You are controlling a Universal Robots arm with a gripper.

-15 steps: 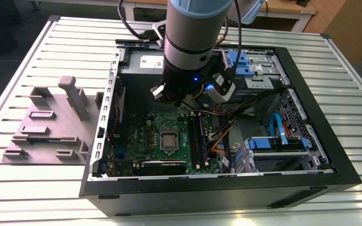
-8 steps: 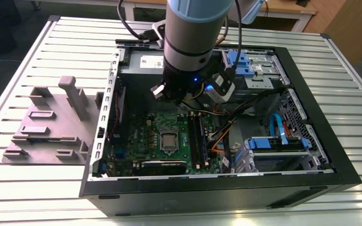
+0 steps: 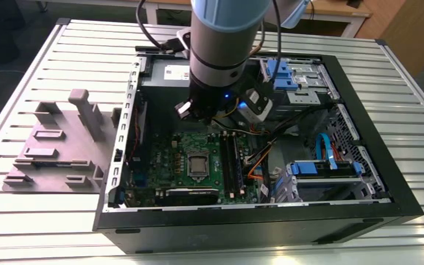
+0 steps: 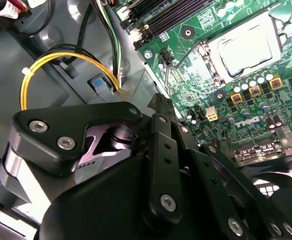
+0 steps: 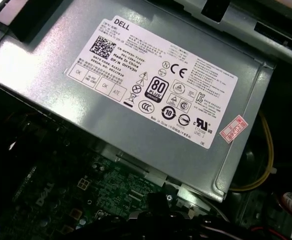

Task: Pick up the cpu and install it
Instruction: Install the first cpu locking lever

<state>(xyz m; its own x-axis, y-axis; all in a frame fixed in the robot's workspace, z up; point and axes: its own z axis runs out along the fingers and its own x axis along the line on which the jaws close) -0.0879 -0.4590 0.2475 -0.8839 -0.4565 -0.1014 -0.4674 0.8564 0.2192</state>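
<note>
CPU (image 4: 248, 49) sits flat in the motherboard's socket (image 3: 198, 163), silvery top up, apart from the gripper (image 3: 197, 115) poised above the board nearby. The fingers are pressed together. Beyond them lies the grey power supply (image 5: 150, 100) with yellow wires (image 4: 66, 62).

Robot lab, slatted metal table (image 3: 42, 72) (open computer case (image 3: 388, 182))
</note>
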